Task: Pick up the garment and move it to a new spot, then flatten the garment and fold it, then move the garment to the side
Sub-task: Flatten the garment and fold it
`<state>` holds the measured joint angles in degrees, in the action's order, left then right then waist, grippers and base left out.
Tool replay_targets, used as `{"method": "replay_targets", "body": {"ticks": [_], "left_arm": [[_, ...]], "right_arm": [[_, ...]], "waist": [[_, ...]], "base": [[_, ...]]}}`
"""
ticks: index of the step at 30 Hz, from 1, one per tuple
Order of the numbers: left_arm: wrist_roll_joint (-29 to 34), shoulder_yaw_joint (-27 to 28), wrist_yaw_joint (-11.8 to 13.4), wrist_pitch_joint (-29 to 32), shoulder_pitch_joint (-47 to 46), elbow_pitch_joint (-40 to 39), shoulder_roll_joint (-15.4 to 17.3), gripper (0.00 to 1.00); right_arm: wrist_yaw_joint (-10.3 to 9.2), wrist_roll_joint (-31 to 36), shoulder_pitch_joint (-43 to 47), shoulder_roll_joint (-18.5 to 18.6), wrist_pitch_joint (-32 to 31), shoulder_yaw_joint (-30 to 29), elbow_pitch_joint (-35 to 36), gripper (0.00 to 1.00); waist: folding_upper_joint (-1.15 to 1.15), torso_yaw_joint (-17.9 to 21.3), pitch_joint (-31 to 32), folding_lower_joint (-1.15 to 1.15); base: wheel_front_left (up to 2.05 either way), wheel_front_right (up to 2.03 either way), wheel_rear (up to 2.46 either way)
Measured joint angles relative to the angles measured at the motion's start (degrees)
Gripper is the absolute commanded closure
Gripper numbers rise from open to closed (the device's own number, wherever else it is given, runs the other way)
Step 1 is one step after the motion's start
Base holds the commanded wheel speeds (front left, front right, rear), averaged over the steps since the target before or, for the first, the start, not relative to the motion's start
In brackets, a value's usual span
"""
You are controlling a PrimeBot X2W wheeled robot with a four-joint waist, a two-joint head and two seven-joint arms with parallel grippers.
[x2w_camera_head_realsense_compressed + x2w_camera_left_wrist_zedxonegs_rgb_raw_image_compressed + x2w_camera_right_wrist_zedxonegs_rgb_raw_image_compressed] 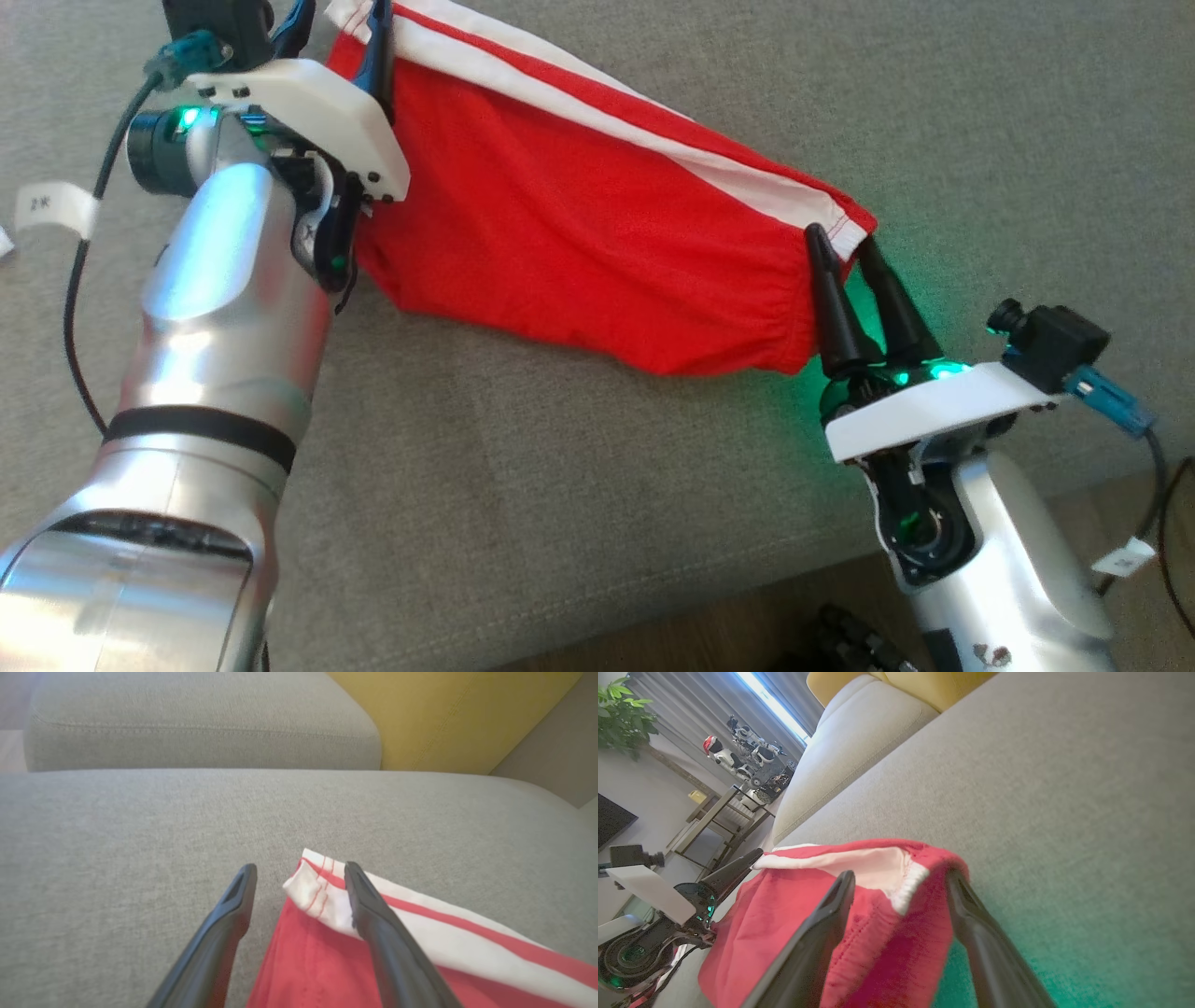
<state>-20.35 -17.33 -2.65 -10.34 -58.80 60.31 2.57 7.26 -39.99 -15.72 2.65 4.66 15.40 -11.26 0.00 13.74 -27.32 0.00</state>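
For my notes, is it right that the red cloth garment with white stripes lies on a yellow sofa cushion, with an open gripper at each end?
Not quite: the red cloth garment with white stripes lies on the grey fabric sofa cushion; the yellow cushion stands behind it, as the left wrist view shows. The open left gripper and right gripper are at its ends.

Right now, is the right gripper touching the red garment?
Touching. In the right wrist view, the garment bunches between the fingers of the open right gripper, lying against both.
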Motion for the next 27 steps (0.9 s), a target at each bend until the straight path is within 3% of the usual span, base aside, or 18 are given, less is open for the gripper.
{"method": "replay_targets", "body": {"ticks": [4,9,10,18,27], "left_arm": [[0.1,-0.6,-0.3,-3.3,0.7,-1.1,-0.2,0.00],[1.5,-0.6,1.8,-4.0,4.6,-7.8,-0.1,0.00],[2.7,-0.3,3.2,-4.0,7.8,-14.0,0.2,0.00],[6.8,1.3,7.7,-4.2,20.8,-32.1,2.0,0.00],[8.3,2.7,11.4,-4.3,34.5,-42.8,4.4,0.00]], "right_arm": [[0.00,6.8,0.6,1.3,1.7,-1.8,2.3,0.00],[0.00,14.1,3.4,2.1,3.3,-5.8,5.5,0.00],[0.00,16.9,4.6,2.0,3.2,-7.1,7.0,0.00],[0.00,25.7,6.2,1.7,3.4,-12.5,12.6,0.00],[0.00,31.5,10.5,1.0,3.3,-15.3,15.3,0.00]], "waist": [[0.00,-0.9,1.4,0.00],[0.00,-2.1,3.1,0.00],[0.00,-2.8,3.8,0.00],[0.00,-4.7,6.5,0.00],[0.00,-5.9,10.7,0.00]], "base": [[0.00,0.00,0.00],[0.00,0.00,0.00],[0.00,0.00,0.00],[0.00,0.00,0.00],[0.00,0.00,0.00]]}}
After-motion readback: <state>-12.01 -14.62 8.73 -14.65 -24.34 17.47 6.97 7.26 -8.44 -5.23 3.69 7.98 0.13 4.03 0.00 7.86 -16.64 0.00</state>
